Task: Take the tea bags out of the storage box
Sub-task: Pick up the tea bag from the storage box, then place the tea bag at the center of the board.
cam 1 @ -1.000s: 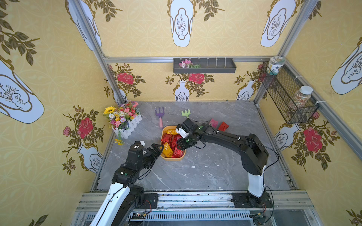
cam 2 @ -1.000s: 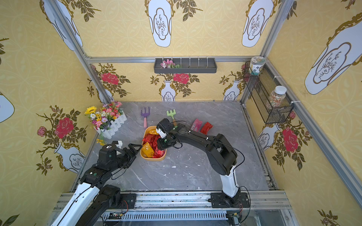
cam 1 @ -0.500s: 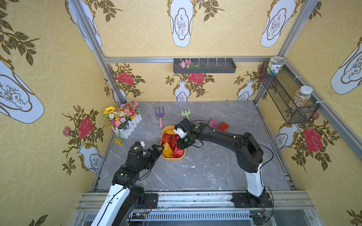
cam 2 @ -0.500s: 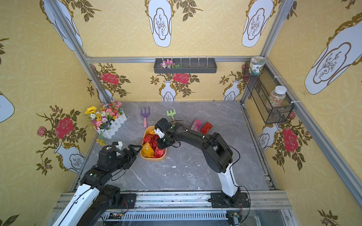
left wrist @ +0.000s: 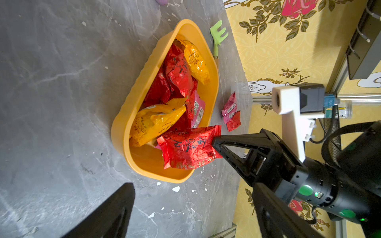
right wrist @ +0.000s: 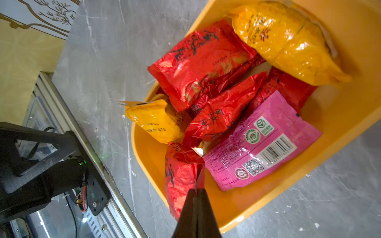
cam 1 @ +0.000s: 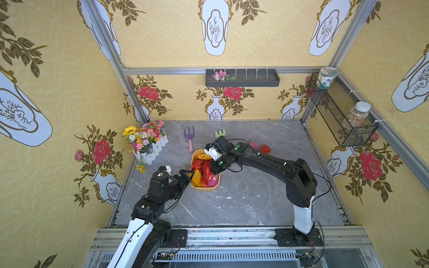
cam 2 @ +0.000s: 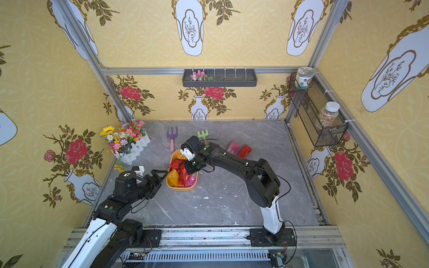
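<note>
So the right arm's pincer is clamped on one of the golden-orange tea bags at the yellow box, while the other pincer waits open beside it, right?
No: the right wrist view shows the right pincer shut on a red tea bag, not a golden-orange one. The rest is right.

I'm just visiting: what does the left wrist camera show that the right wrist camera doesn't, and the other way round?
Only the left wrist view shows a loose pink tea bag and a loose red tea bag lying on the table outside the box, plus a green toy rake. Only the right wrist view shows the left arm's base by the metal rail. Both show the yellow box, the red, golden and pink tea bags inside it, and the right gripper shut on the edge of a crinkled red tea bag.
</note>
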Controlling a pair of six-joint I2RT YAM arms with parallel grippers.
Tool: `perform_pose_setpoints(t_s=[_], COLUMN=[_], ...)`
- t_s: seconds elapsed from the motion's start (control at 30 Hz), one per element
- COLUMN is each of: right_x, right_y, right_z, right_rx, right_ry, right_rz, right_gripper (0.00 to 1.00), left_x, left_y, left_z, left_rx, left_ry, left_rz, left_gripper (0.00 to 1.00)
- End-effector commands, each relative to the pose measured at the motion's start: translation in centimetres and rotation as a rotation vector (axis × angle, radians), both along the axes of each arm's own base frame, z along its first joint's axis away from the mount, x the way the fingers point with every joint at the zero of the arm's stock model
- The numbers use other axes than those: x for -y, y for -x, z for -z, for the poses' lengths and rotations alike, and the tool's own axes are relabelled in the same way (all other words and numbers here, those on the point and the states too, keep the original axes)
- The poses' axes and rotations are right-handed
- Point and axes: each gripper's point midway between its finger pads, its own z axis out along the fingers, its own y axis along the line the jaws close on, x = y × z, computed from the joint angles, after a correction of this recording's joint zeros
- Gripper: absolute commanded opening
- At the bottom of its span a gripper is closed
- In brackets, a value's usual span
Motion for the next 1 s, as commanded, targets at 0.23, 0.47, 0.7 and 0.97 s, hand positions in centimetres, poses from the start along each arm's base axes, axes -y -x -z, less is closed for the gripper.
perform_pose_setpoints(t_s=[0.23,0.47,0.7,0.97], right_x=[4.0,15.3,27.4,38.3], right_y=[0.6,-4.4,-9.8,-12.9], right_z=[-5.9,-8.2,-6.0,-3.1], right_rx=[0.062,0.073,-0.032,-0.046], right_ry=[-0.068,-0.233,-0.413,-0.544], right_rz=[0.042,0.416,0.834,1.205], right_gripper=[0.00,0.00,0.00,0.00], left_x=[1.4,3.9,8.3,8.8], left_y=[-1.6,-2.3,-1.8,-1.3], left_z=[-3.7,-4.9,-3.9,-2.6], left_rx=[0.069,0.097,0.077,0.059], left_ry=[0.035,0.086,0.079,0.085], left_rz=[0.057,0.113,0.214,0.229], left_gripper=[0.92,0.90,0.91,0.90])
